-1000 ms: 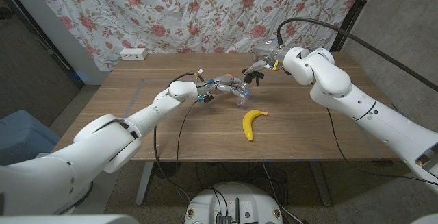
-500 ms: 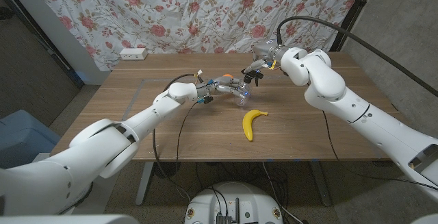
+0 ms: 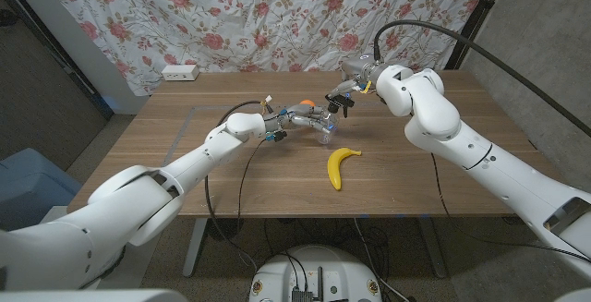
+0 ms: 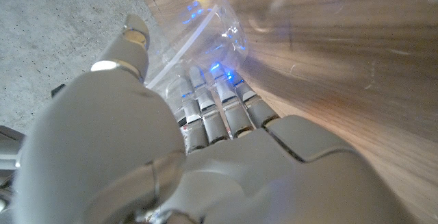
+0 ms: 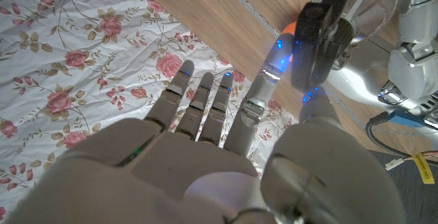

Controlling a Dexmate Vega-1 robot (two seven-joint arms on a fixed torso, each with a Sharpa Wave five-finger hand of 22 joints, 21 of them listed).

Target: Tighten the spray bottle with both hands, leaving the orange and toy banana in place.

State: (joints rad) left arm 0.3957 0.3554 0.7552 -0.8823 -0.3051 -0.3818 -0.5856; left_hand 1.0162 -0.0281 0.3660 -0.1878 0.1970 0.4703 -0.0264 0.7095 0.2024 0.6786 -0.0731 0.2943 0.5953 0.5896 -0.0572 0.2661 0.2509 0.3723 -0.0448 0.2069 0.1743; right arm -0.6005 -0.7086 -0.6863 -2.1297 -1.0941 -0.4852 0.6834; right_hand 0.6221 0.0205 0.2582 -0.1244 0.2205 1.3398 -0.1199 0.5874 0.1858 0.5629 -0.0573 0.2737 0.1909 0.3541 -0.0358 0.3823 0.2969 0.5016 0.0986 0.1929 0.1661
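A clear plastic spray bottle (image 3: pixel 324 131) stands tilted at the table's middle, and my left hand (image 3: pixel 306 116) grips its body from the left. In the left wrist view the fingers (image 4: pixel 219 107) wrap around the transparent bottle (image 4: pixel 209 29). My right hand (image 3: pixel 347 93) pinches the bottle's black spray head (image 3: pixel 338 104) between thumb and a finger, with the other fingers spread. The right wrist view shows that black head (image 5: pixel 320 29) in the pinch. A small orange (image 3: pixel 301 105) sits just behind the left hand. The yellow toy banana (image 3: pixel 340 166) lies nearer the front edge, apart from both hands.
A white power strip (image 3: pixel 180 72) lies at the table's back left by the floral curtain (image 3: pixel 277 16). Cables loop from my left wrist (image 3: pixel 268 122) over the wooden table (image 3: pixel 193 140). The table's front right is bare wood.
My right arm has shifted a little to the left while its hand stays on the spray head. The left hand, bottle, orange and banana have not moved.
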